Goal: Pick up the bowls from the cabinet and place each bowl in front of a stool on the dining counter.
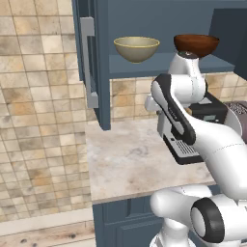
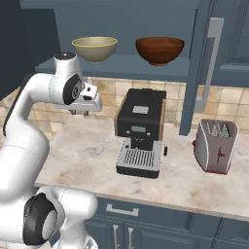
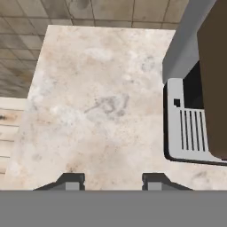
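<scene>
Beige marbled tabletop (image 2: 92,151) on blue base cabinets (image 2: 160,223) with grey handles. Behind, tan tiled wall (image 1: 34,96) running down at left to a pale wood floor (image 1: 43,234). On the tabletop, black coffee machine (image 2: 140,129) in the middle, silver toaster (image 2: 215,145) to its right. Even, soft light.

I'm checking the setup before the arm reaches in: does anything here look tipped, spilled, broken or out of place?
Nothing stands out. Both bowls, the olive-beige bowl and the reddish-brown bowl, sit upright and apart on the open cabinet's shelf. The coffee machine and toaster stand upright on a clean counter.
</scene>
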